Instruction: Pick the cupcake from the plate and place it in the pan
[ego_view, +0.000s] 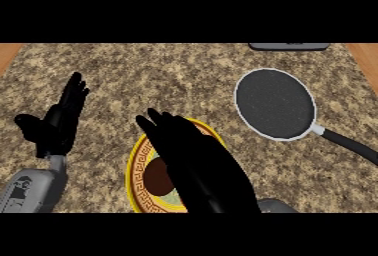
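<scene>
We see the right robot hand (203, 165), black, fingers straight and spread a little, hanging over the round yellow plate with a dark patterned rim (135, 172) and holding nothing. It covers most of the plate. Just left of the palm the brown-topped cupcake (156, 179) shows partly, a pale patch below it, sitting on the plate; the robot hand hides its right side, and we cannot tell if the palm touches it.

The left robot hand (59, 122), black too, rests open with fingers up at the left of the view, apart from the plate, idle.

Further out, the round dark frying pan with a pale rim and black handle (275, 103) lies up and right of the plate, well apart from it, nothing in it, handle pointing to the lower right. All of it sits on the speckled brown granite tabletop (170, 70). A grey object (289, 46) pokes in at the top edge; we can't identify it.

Step, as we judge it: reach over the cupcake, grasp not yet made. Next move calls for lowering, curling fingers and thumb round the cupcake, lifting clear of the plate rim, then carrying it up and right to the pan.
</scene>
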